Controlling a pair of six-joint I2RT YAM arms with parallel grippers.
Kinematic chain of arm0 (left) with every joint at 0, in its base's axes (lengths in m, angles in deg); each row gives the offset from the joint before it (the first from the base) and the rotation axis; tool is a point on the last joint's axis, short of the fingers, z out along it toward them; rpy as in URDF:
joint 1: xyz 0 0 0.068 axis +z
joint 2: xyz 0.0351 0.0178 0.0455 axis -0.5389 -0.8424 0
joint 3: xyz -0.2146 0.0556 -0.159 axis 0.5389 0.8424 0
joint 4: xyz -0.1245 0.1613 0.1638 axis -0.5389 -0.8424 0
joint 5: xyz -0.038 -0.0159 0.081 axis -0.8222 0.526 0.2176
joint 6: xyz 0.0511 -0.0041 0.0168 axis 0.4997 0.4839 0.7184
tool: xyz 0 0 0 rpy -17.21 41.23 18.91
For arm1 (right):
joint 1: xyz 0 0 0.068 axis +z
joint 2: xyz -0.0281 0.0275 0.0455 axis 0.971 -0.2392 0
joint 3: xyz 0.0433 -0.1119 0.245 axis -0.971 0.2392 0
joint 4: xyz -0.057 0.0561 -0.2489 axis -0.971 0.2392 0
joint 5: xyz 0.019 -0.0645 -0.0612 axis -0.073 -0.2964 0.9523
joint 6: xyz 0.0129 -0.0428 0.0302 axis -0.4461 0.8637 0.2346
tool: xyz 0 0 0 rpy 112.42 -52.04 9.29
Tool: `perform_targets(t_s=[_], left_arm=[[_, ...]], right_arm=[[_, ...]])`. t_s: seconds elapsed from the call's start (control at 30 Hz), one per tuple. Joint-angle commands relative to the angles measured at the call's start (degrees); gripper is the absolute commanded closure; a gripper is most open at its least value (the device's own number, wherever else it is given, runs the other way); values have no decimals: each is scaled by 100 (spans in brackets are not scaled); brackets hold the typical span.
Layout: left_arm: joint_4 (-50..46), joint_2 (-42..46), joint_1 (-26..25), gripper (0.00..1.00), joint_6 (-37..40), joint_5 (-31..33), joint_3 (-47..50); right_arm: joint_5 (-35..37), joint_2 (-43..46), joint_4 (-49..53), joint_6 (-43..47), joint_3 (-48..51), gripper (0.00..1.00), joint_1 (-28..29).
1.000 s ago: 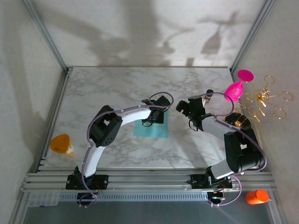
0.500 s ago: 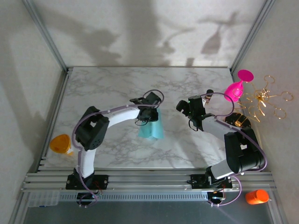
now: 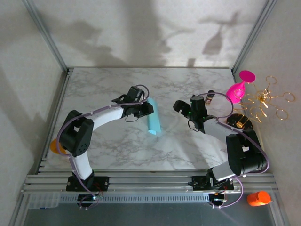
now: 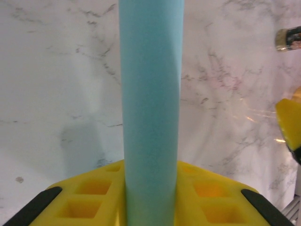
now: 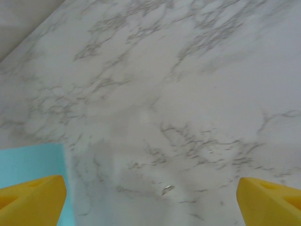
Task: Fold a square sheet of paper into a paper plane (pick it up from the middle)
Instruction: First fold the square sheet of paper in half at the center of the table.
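Observation:
The square sheet of paper is teal-blue and off the marble table, pinched at its middle so it curls into a narrow upright strip. My left gripper is shut on it. In the left wrist view the paper rises as a curved band from between the yellow jaws of the left gripper. My right gripper hovers just right of the paper, open and empty. In the right wrist view a corner of the paper lies behind the left fingertip of the right gripper.
A pink goblet and a gold wire stand sit at the table's right edge. An orange object lies at the left edge, and an orange bottle sits below the front rail. Bare marble shows around the grippers.
The left gripper closed on the flat sheet's middle, lifted it off the table and swung back-left; the sheet now hangs curled. The right gripper edged slightly left.

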Motion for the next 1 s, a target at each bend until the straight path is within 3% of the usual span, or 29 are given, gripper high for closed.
perform_targets(t_s=[0.0, 0.3, 0.43, 0.7, 0.97], left_arm=[[27, -198, 88, 73, 269, 25, 93], [-36, -450, 283, 75, 727, 325, 331], [-47, -524, 299, 76, 761, 457, 343], [-73, -652, 312, 78, 883, 509, 384], [-176, -766, 319, 79, 1124, 469, 331]], right_arm=[[-833, -89, -475, 187, 122, 8, -23], [-1931, -554, -706, 398, -59, 18, 316], [-1948, -891, -518, 415, -359, 30, 624], [-2056, -1806, 16, 495, -1194, 74, 1124], [-1865, -2446, 516, 536, -1873, 84, 1392]])
